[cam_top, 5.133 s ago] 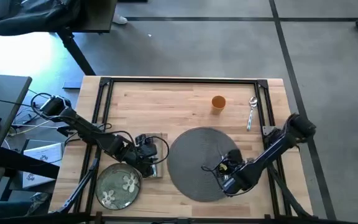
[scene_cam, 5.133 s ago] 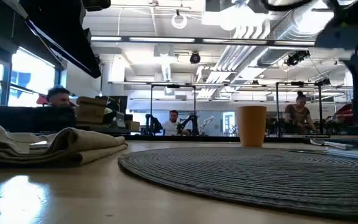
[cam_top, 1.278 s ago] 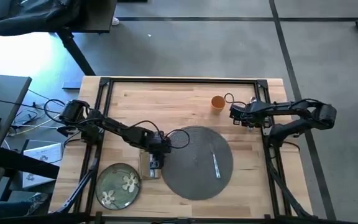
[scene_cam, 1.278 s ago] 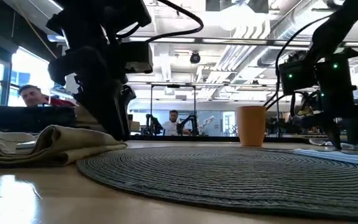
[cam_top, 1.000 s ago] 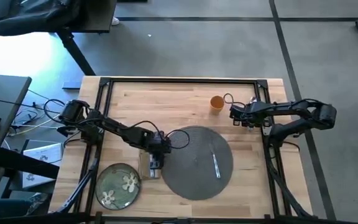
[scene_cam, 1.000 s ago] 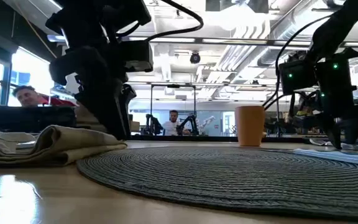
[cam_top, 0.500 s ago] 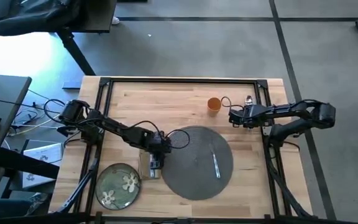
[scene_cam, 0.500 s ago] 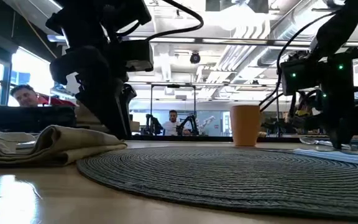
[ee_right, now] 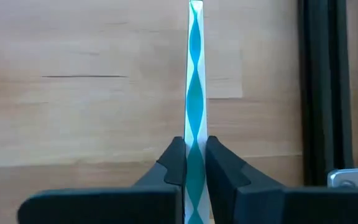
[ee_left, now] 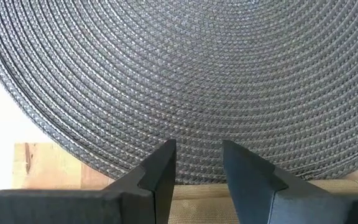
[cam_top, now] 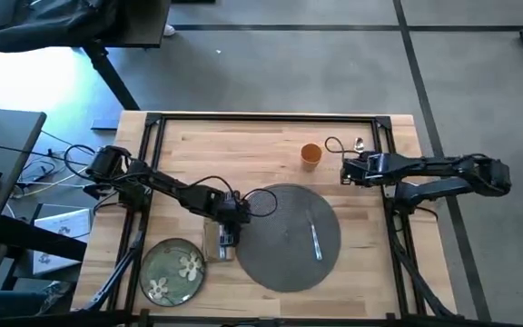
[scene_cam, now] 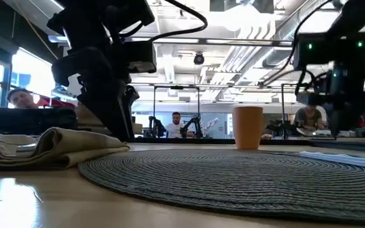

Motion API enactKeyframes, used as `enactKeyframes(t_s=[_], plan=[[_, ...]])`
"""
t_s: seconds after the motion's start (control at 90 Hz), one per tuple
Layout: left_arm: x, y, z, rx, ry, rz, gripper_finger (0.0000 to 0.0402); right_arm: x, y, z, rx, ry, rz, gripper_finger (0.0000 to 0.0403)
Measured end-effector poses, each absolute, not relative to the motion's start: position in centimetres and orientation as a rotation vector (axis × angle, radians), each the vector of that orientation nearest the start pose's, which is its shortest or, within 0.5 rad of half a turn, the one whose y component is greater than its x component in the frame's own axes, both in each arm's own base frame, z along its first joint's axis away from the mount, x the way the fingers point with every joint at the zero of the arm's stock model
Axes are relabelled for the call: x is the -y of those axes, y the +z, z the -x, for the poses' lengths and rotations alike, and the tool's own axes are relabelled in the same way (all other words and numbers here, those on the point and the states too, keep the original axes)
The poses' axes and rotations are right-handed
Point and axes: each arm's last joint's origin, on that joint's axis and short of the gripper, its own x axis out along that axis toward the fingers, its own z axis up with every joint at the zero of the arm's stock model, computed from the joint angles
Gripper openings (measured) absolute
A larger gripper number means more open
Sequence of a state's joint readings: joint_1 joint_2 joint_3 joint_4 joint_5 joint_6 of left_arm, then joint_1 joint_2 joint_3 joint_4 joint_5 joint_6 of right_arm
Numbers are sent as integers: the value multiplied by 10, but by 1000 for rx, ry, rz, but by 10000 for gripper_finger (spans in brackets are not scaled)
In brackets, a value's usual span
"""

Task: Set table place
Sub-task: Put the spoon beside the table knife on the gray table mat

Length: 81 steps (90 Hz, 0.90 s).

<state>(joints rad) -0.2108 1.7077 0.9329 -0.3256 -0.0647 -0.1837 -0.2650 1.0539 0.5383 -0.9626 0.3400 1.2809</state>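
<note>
The round dark-grey placemat [cam_top: 291, 238] lies mid-table with a silver utensil [cam_top: 316, 241] on its right part. The tan napkin [cam_top: 218, 242] lies at its left edge, and the green flowered plate [cam_top: 172, 271] rests near the front left. The orange cup [cam_top: 310, 153] stands upright behind the placemat. My left gripper [ee_left: 199, 163] is open, low over the napkin's edge beside the placemat; I cannot tell whether it touches. My right gripper [cam_top: 346, 170], right of the cup, is shut on the silver spoon [cam_top: 360, 143]. My right gripper pinches the spoon's thin handle [ee_right: 196, 127] between its two fingers, which point down from above and sit on either side of it. The spoon is held flat and reaches out past the fingertips along the black frame. It looks lifted off the wood.
The table's black metal frame [cam_top: 390, 182] runs just right of my right gripper. A cable loop [cam_top: 334, 143] hangs between the cup and the spoon. Bare wood lies behind the placemat and at the far left. People sit in the room beyond [scene_cam: 177, 123].
My right gripper has risen from the tabletop, still shut on the spoon, which has come up with it. The orange cup has slid a little toward the table's left.
</note>
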Motion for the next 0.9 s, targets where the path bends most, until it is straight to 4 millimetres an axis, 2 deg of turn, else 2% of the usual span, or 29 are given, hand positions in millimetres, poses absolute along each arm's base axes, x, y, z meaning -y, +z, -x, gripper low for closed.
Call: enactKeyframes(t_s=[0.256,0.478,0.667,0.9], plan=[[64,151,-310,-1096,-30,14,115,26,208,-140,-971,-1252,-922,12],[64,151,-310,-1095,-26,21,115,-10,227,-153,-912,-1092,-964,12],[64,151,-310,-1095,-25,20,115,-51,223,-161,-901,-996,-1020,12],[64,151,-310,-1095,-24,20,115,-104,199,-170,-897,-949,-1074,12]])
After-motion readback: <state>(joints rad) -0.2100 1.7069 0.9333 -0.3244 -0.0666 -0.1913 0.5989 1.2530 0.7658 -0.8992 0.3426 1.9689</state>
